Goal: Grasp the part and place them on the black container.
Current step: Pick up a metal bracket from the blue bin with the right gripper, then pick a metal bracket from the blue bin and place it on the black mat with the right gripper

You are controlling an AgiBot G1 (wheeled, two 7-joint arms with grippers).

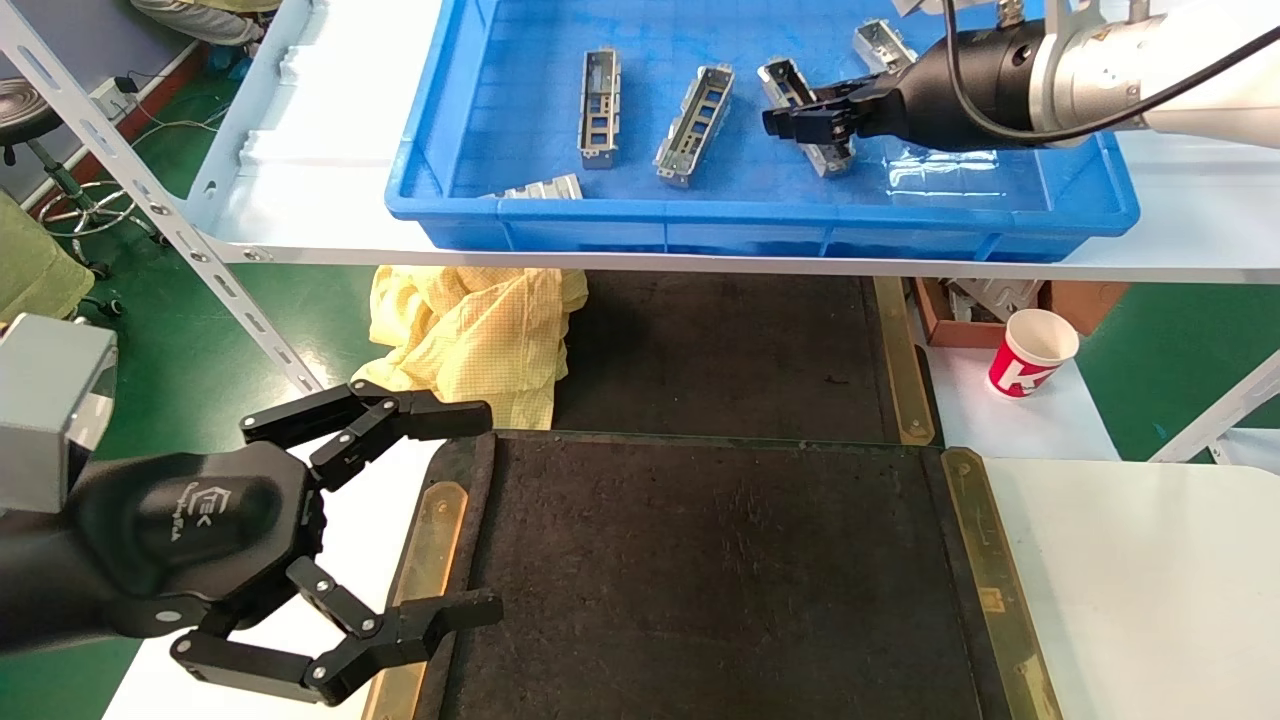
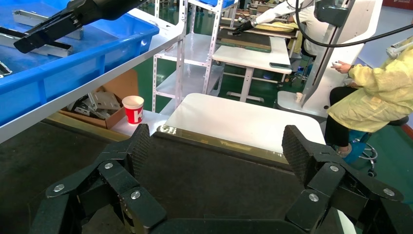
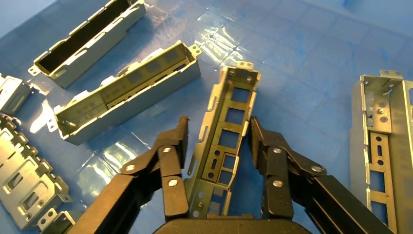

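Several grey metal parts lie in the blue bin (image 1: pixel 760 215) on the shelf. My right gripper (image 1: pixel 795 118) is down in the bin, open, with its fingers either side of one part (image 1: pixel 812 150). In the right wrist view that part (image 3: pixel 234 97) lies between the fingers of my right gripper (image 3: pixel 217 124), with blue floor showing beside one finger (image 3: pixel 265 156). Other parts lie to its left (image 1: pixel 695 124) (image 1: pixel 599 107). The black container (image 1: pixel 720 580) lies below in front of me, bare. My left gripper (image 1: pixel 485 515) is open over its left edge, empty, also in the left wrist view (image 2: pixel 216 151).
A second black tray (image 1: pixel 720 350) lies under the shelf. A yellow cloth (image 1: pixel 480 340) hangs beside it. A red and white paper cup (image 1: pixel 1030 355) stands at the right. A white table (image 1: pixel 1130 590) borders the container's brass strip (image 1: pixel 990 580). A person in yellow (image 2: pixel 380 92) sits farther off.
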